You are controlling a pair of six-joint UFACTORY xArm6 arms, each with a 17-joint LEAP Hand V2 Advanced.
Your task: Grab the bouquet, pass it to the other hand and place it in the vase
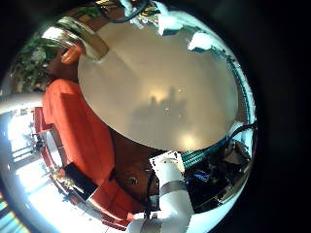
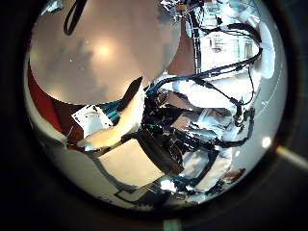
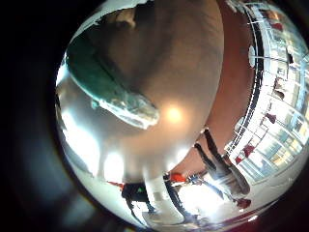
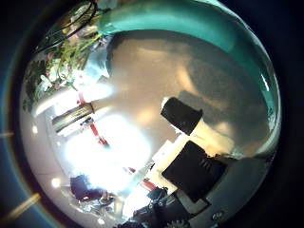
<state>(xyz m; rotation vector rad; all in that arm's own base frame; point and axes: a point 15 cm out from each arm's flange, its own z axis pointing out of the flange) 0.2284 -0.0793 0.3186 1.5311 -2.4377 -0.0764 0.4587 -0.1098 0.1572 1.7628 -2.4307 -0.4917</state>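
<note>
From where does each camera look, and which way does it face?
Left little-finger side: left palm, faces the pale round table top; a white arm shows.
Left thumb side: same palm, same table; black-and-white left hand shows.
Right little-finger side: right palm, faces table and a close teal long thing.
Right thumb side: same palm; black right hand shows.
All share the table.

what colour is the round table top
Table top: light beige, best in left little finger side palm view.

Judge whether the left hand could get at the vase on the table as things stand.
Probably yes. The vase stands near the edge of the table, and the tabletop under the left hand looks bare, so nothing seems to block the way.
</note>
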